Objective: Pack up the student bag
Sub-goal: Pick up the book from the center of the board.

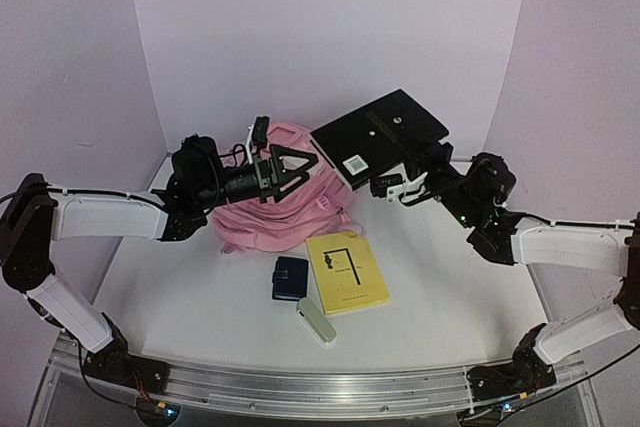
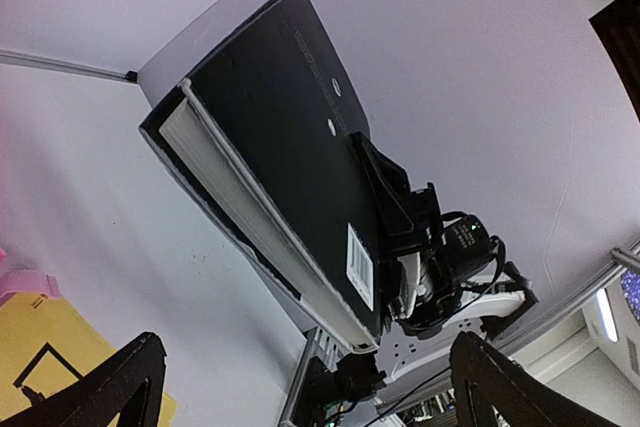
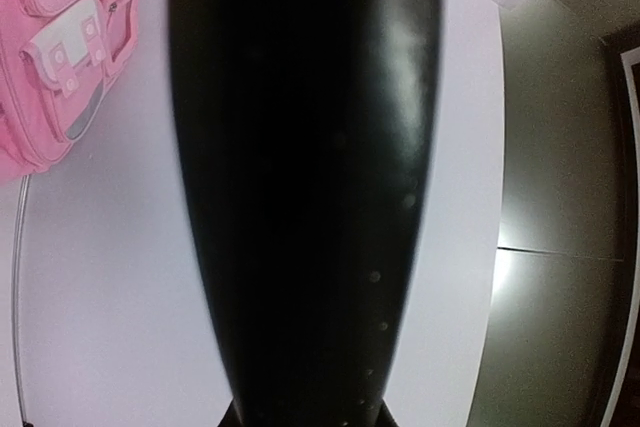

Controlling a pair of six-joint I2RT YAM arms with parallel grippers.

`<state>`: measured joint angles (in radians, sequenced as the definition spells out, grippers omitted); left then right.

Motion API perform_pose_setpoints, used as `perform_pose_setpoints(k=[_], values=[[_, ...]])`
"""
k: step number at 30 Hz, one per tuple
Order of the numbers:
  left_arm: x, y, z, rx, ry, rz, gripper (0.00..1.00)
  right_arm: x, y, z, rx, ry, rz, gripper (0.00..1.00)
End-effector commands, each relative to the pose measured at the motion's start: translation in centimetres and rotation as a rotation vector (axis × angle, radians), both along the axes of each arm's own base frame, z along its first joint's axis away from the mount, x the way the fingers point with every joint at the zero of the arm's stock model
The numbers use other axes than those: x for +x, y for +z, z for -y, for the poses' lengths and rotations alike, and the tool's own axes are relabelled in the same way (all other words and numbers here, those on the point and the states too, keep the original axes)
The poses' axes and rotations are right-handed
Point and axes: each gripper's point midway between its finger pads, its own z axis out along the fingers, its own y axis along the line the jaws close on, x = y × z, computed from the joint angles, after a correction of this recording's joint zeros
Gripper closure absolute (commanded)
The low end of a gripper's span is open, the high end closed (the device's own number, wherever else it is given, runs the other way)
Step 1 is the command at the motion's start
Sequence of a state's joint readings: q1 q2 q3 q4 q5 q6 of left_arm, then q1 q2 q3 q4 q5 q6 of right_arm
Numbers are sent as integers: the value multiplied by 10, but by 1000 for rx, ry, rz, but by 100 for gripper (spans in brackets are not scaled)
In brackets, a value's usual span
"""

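Observation:
The pink student bag [image 1: 268, 217] lies at the back middle of the table; a corner of it shows in the right wrist view [image 3: 70, 37]. My left gripper [image 1: 305, 167] hovers over the bag's top, open and empty, its fingers [image 2: 120, 387] spread wide. My right gripper [image 1: 395, 185] is shut on the edge of a large black book [image 1: 380, 132] with a barcode label and holds it tilted in the air, right of the bag. The book also shows in the left wrist view [image 2: 290, 157] and covers the middle of the right wrist view [image 3: 300, 177], hiding the right fingers there.
A yellow book [image 1: 347, 270] lies in front of the bag. A small navy wallet [image 1: 290, 277] sits to its left, and a pale oblong case [image 1: 316, 322] lies nearer the front edge. Lilac walls close in the back and sides.

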<state>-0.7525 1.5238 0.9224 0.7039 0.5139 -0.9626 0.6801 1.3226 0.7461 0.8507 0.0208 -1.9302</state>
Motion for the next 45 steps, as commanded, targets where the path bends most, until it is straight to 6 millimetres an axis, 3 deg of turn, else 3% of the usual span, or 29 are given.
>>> perform_pose_setpoints(k=[1, 4, 8, 15, 24, 29, 34, 38, 41, 45], values=[[-7, 22, -9, 18, 15, 156, 0, -5, 61, 31, 181, -140, -12, 100], [-1, 14, -28, 240, 132, 277, 0, -12, 33, 51, 214, -204, -323, 100], [-5, 3, -47, 454, 163, 451, 0, -47, -2, 57, 173, -155, -644, 100], [-37, -40, -19, 699, -56, 726, 0, -91, -30, 48, 110, -34, -936, 100], [-87, -44, 20, 662, -231, 943, 3, -116, -51, 43, 106, -71, -1265, 100], [-90, -47, 37, 649, -240, 943, 8, -125, -58, 39, 102, -65, -1352, 100], [-85, -33, 48, 575, -184, 928, 11, -123, -52, 29, 218, -82, -1440, 100], [-75, -5, 30, 415, -44, 851, 7, -114, -36, 17, 444, -134, -1536, 100], [-54, 18, 4, 253, 62, 710, 5, -101, -11, 8, 697, -139, -1577, 100], [-33, 29, -14, 98, 170, 569, 2, -70, 39, 6, 1102, -82, -1579, 100]])
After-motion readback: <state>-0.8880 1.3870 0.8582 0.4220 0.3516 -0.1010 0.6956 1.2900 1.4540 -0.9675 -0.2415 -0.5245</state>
